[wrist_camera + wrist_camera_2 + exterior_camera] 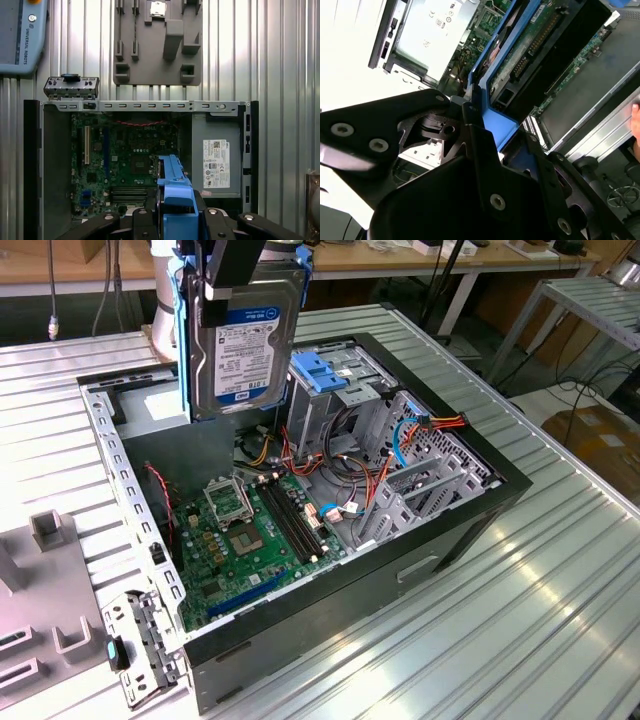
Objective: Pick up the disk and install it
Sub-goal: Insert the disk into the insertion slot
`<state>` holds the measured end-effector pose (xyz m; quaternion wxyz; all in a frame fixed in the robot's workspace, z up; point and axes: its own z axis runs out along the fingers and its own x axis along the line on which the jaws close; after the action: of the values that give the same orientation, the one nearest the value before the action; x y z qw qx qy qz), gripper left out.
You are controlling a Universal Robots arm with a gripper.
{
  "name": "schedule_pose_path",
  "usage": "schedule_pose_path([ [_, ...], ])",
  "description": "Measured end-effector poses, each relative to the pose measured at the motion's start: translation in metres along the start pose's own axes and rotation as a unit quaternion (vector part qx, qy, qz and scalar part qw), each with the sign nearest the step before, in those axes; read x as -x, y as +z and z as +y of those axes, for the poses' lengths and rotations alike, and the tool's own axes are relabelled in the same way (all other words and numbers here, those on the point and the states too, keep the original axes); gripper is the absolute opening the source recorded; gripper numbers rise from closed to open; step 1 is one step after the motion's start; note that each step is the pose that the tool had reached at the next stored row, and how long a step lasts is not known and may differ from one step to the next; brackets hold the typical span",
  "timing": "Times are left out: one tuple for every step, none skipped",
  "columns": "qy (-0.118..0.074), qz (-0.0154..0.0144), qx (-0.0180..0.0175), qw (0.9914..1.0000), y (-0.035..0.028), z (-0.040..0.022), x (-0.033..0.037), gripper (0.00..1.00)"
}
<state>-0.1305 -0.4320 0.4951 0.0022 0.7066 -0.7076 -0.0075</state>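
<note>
Disk (pixel 243 340): hangs label-out and upright in the air above the open computer case (pixel 470 510), at about 11 o'clock of the case in the exterior view, clear of everything inside. My gripper (pixel 237 275) is clamped shut on the disk's upper end, closing across its thickness, between the blue side rails (pixel 490 117).

Handling, my judgement: dense, rigid metal body, heavy for its size and smooth-sided. The exposed circuit board (pixel 535 45) on its underside is fragile, so the hold must not press hard on it. The plastic rails may flex.

Drive cage with a bare blue bracket (pixel 322 375) lies at 3 o'clock of the disk. Motherboard (pixel 250 530) at 6 o'clock, below. Grey power supply (pixel 215 160) sits inside the case.
</note>
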Motion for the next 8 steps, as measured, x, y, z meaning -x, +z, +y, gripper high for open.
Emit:
schedule_pose_path([
  [0.000, 0.0001, 0.0000, 1.00000, -0.0001, -0.0001, -0.0007, 0.37],
  [0.000, 0.0000, 0.0000, 1.00000, 0.0000, 0.0000, -0.0018, 0.37],
  [0.000, 0.0000, 0.0000, 1.00000, 0.0000, 0.0000, -0.0037, 0.37],
  [0.000, 0.0000, 0.0000, 1.00000, 0.0000, 0.0000, -0.0055, 0.37],
  [0.000, 0.0000, 0.0000, 1.00000, 0.0000, 0.0000, -0.0066, 0.37],
  [0.000, 0.0000, 0.0000, 1.00000, -0.0001, 0.0000, -0.0079, 0.37],
  [0.000, 0.0000, 0.0000, 1.00000, -0.0001, 0.0000, -0.0093, 0.37],
  [0.000, 0.0000, 0.0000, 1.00000, -0.0001, 0.0000, -0.0112, 0.37],
])
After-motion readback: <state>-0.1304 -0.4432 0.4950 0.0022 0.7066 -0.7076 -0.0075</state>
